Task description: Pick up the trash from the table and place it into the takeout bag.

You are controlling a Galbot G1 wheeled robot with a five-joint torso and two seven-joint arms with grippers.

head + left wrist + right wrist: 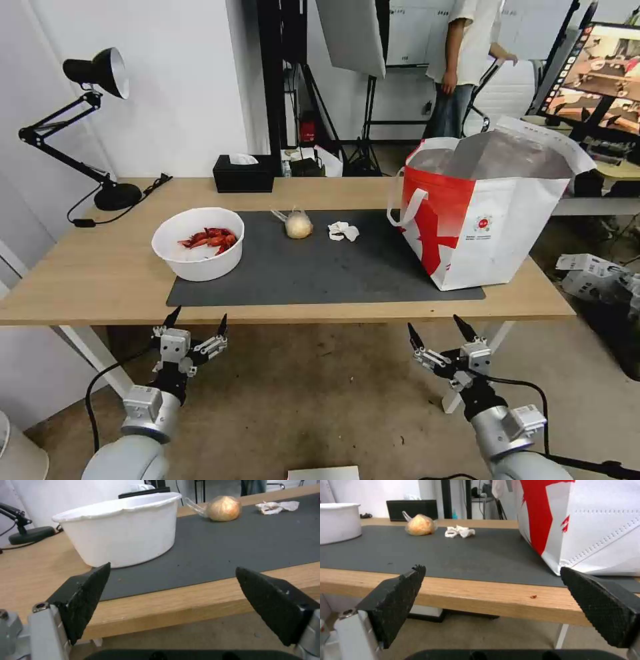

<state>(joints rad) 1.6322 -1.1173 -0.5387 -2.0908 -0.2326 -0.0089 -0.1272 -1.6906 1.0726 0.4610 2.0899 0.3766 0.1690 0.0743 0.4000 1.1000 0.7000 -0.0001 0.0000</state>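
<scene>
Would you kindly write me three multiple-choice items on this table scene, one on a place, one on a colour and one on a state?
1. Where does the crumpled white tissue lie?
A. inside the bowl
B. on the dark grey mat, between the knotted plastic bag and the takeout bag
C. on the floor

2. What colour are the crayfish shells in the white bowl?
A. red
B. green
C. blue

3. How do the left pincer and the right pincer stand?
A. both shut on trash
B. left shut on the bowl, right open
C. both open and holding nothing, in front of the table edge

Answers: 1 B, the head view shows it on the mat between those two. 2 A, red shells show over the rim. 3 C, each wrist view shows fingers spread with nothing between them.
</scene>
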